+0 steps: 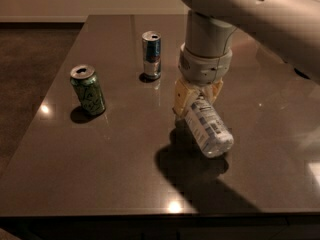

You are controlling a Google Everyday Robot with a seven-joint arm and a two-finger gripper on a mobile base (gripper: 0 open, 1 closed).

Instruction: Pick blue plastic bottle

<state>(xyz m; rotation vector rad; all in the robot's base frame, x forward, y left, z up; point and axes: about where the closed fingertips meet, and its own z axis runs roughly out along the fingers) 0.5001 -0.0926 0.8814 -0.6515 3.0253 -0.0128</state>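
Observation:
The blue plastic bottle (207, 127) is clear with a pale label and dark print. It hangs tilted, base toward the camera, lifted above the dark table (125, 159), with its shadow beneath it. My gripper (196, 100) is shut on its upper end, with tan fingers (181, 100) on either side. The bottle's cap is hidden between the fingers. The white arm comes down from the upper right.
A green can (88, 90) stands at the left of the table. A blue-and-silver slim can (151, 55) stands behind, left of the arm. The table's front edge runs along the bottom and its left edge drops to a brown floor.

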